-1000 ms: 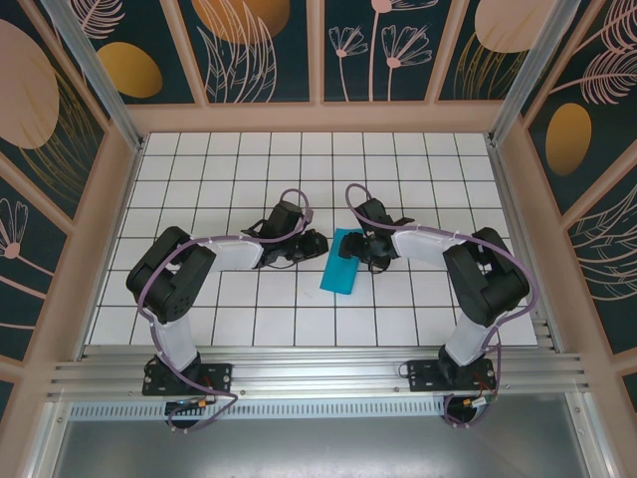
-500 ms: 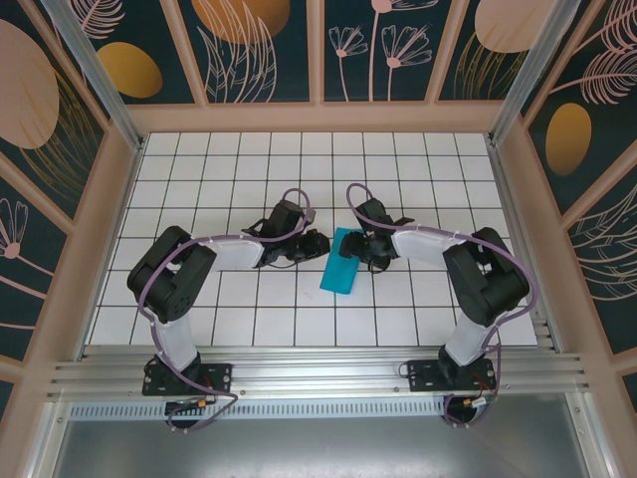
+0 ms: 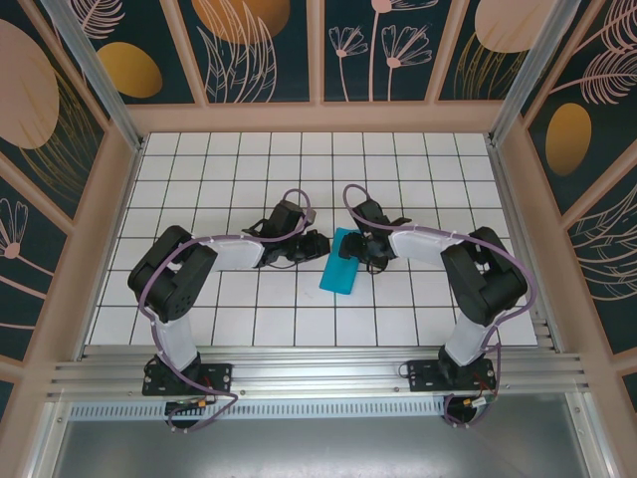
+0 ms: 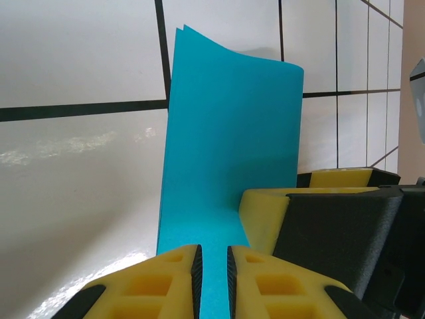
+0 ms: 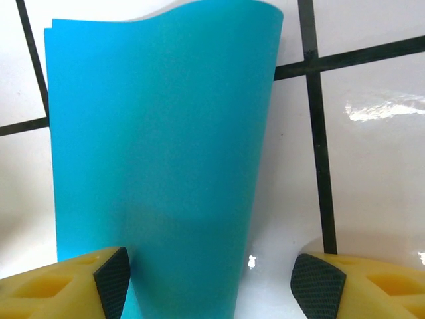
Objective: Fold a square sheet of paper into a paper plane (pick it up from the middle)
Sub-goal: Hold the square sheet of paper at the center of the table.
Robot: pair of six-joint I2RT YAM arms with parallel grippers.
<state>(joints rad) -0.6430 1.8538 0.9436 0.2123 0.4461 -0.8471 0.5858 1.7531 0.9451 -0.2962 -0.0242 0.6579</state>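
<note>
The square sheet of paper [image 3: 338, 269] lies on the tiles folded in half into a teal-blue strip, its far end curling up [image 4: 229, 133]. My left gripper [image 3: 318, 242] sits at the strip's upper left end. Its pads stand almost together over the paper [image 4: 212, 256] with a thin slit between them, and I see nothing pinched. My right gripper [image 3: 364, 251] is at the upper right end, open wide [image 5: 216, 276]. One of its pads is over the paper [image 5: 159, 133] and the other over bare tile. One of its yellow fingers [image 4: 262, 209] rests on the paper beside the left fingers.
White tiled floor [image 3: 249, 169] with black grid lines, boxed in by pinkish frame walls [image 3: 318, 117]. A metal rail [image 3: 318, 370] with both arm bases runs along the near edge. Open tiles lie behind and in front of the paper.
The right arm has stayed where it was. The left arm and the paper have stayed put.
</note>
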